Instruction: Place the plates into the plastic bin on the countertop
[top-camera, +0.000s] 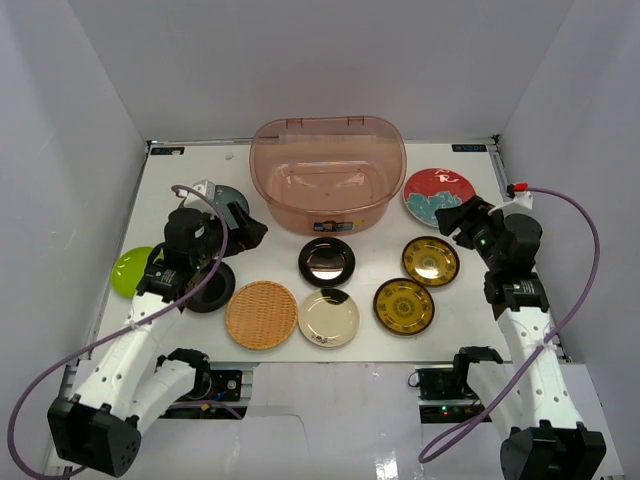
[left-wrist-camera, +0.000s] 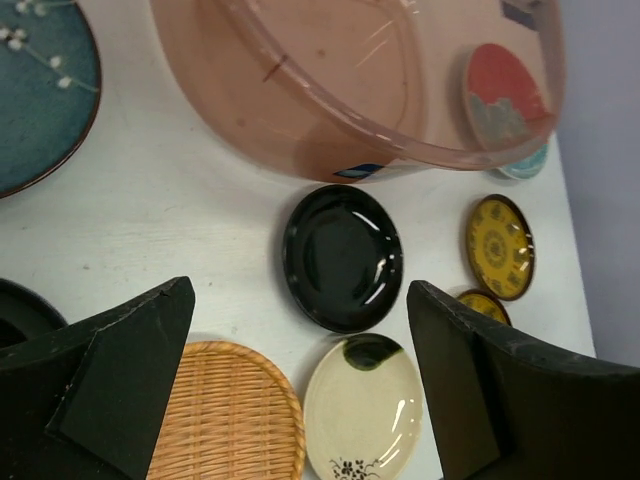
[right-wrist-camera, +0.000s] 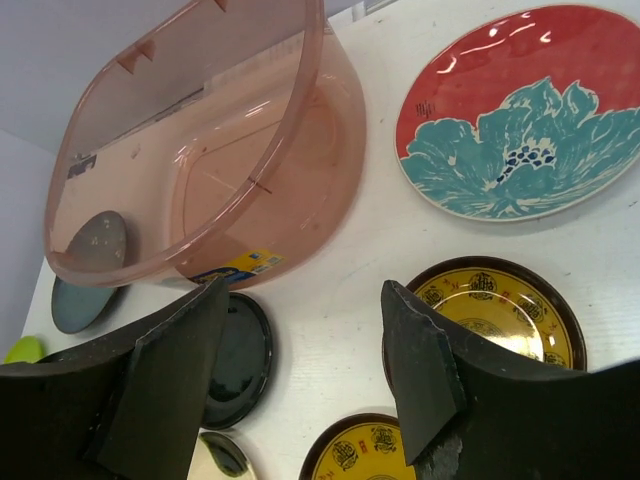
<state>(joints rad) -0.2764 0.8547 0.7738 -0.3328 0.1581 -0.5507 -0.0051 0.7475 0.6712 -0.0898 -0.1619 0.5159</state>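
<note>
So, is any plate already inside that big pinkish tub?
No, seen from above the plastic bin holds nothing; the red plate and the others lie outside it on the countertop.

The left gripper (left-wrist-camera: 300, 295) hangs over the flat white countertop (left-wrist-camera: 150, 220), jaws wide apart and holding nothing. Between the fingers lies a glossy black round plate (left-wrist-camera: 343, 258), just short of the translucent reddish-brown plastic bin (left-wrist-camera: 300, 120) towards the far edge. Nearer lie a woven tan round plate (left-wrist-camera: 225, 415) and a cream glazed plate (left-wrist-camera: 365, 415). Towards the right edge lies a dark round plate with gold pattern (left-wrist-camera: 500, 247).

On the countertop (top-camera: 465, 305), plates (top-camera: 327, 262) lie left, right and before the bin (top-camera: 300, 215).
</note>
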